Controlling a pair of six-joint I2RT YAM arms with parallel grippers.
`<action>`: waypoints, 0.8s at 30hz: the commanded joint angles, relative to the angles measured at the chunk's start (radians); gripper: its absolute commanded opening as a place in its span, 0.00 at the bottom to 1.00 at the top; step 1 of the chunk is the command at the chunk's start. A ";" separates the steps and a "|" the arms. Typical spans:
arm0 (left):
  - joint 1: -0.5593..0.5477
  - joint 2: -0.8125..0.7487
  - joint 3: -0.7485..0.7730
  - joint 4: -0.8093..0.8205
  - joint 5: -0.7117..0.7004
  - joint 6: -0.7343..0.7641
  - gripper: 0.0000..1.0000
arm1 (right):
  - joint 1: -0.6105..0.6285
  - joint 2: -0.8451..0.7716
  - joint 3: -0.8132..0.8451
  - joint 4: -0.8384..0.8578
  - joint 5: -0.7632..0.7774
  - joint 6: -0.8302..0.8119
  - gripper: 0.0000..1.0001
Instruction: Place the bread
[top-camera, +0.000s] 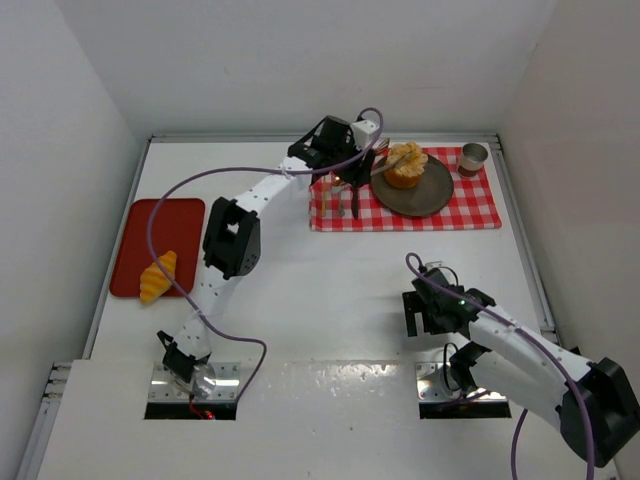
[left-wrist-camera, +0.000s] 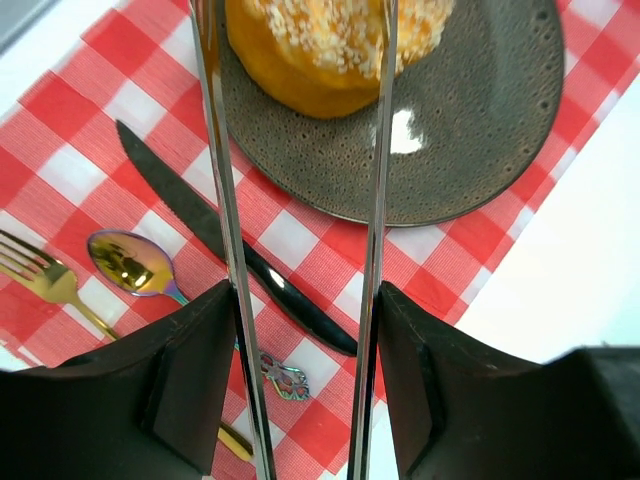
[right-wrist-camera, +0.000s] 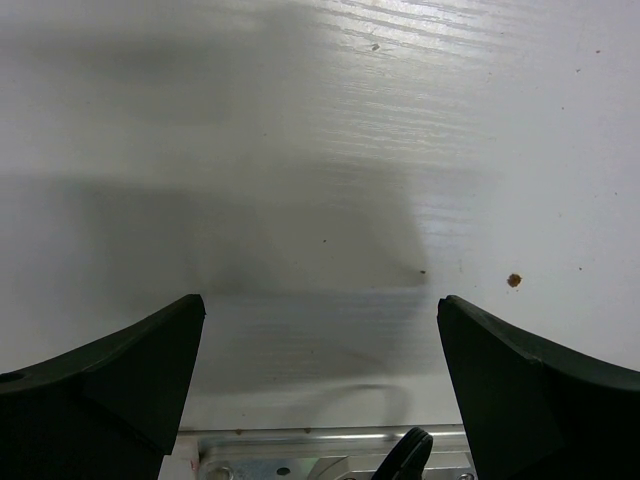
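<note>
Toward the far edge of the bench (top-camera: 320, 290), right of centre, a red-and-white checked cloth (top-camera: 475, 205) lay flat, and a dark round plate (top-camera: 432, 195) sat on it. The bun (top-camera: 405, 166), golden-orange with a pale crumbly topping, rested on the far left part of that plate.

Your left tool (left-wrist-camera: 305, 300) reached over the left end of the cloth and pointed toward the plate. Between its black fingers (left-wrist-camera: 190, 370) it held a pair of metal tongs (left-wrist-camera: 378, 150). One thin blade lay against the inside of each finger, and the blades stood moderately apart. In the left wrist view only the right one of the two blades crossed in front of the bun, which spread wider than the gap between them. You could not tell whether they touched it.

Beneath that tool, on the cloth beside the plate, lay a black knife (left-wrist-camera: 200, 215), a shiny spoon (left-wrist-camera: 125, 262) and a gold fork (left-wrist-camera: 40, 270), side by side. A small cup (top-camera: 473, 157) stood at the far right corner of the cloth.

Near the left edge of the bench lay a red tray (top-camera: 175, 215), with the croissant (top-camera: 158, 276) on its near part.

Your right tool (right-wrist-camera: 320, 300) hovered low over bare bench toward the near right, its fingers wide apart with nothing between them.
</note>
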 joint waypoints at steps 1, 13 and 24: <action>0.039 -0.116 0.047 0.030 0.050 -0.042 0.60 | -0.003 -0.027 0.010 -0.007 -0.012 0.010 0.99; 0.280 -0.470 -0.156 -0.148 0.130 0.011 0.54 | -0.001 -0.045 0.018 0.025 -0.028 -0.014 0.99; 0.728 -0.975 -0.752 -0.620 -0.218 0.263 0.58 | 0.002 -0.044 0.023 0.094 -0.096 -0.080 0.99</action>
